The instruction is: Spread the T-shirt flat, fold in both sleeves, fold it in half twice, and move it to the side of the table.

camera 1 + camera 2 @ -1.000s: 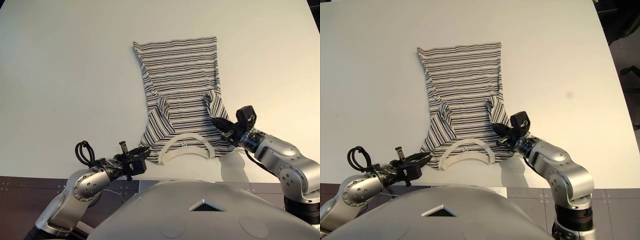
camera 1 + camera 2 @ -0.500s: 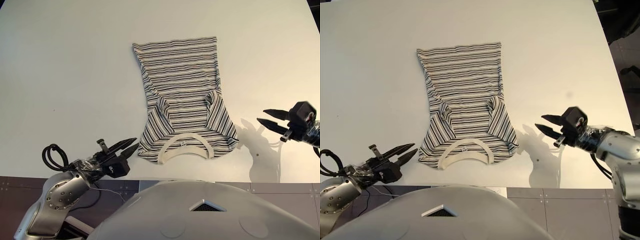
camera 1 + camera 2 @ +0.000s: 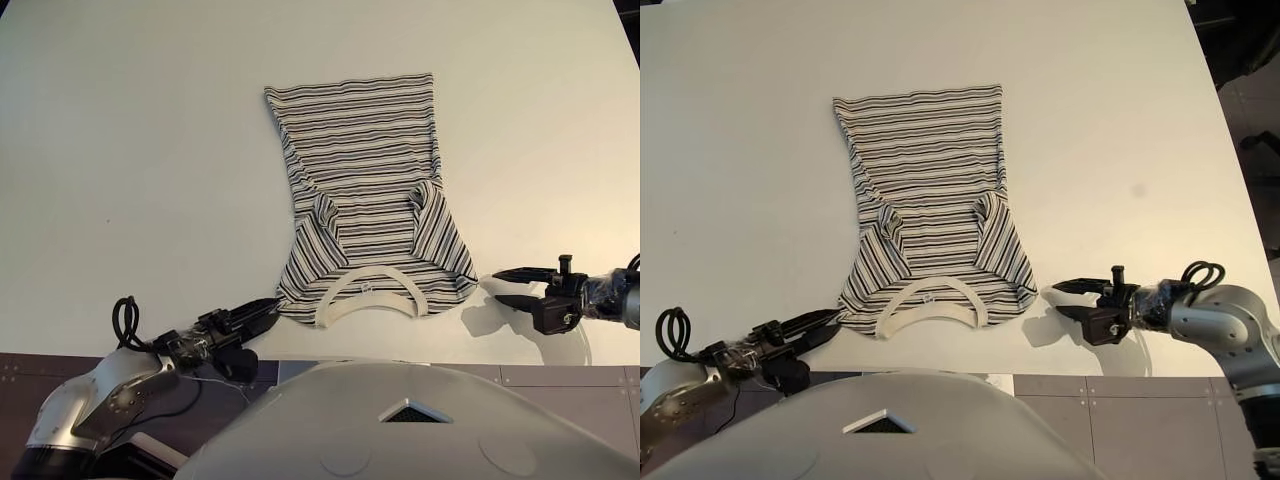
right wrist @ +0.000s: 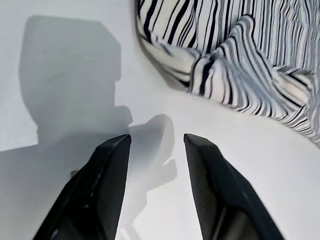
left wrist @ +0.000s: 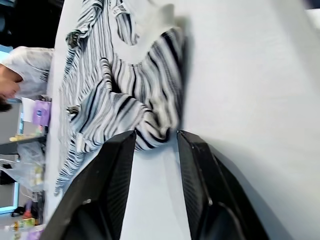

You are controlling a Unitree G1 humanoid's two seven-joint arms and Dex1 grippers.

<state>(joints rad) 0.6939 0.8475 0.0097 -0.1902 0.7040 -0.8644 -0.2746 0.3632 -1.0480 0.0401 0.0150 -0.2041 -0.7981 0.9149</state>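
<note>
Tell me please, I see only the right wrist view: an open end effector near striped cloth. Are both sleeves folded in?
Observer: Yes, both sleeves lie folded onto the front of the T-shirt.
Operator: Where is the left end effector?
Observer: The left end effector is open, low at the shirt's near corner on the robot's left.
Operator: Is the half fold done?
Observer: No, the shirt lies at full length, collar near the robot, hem far.
</note>
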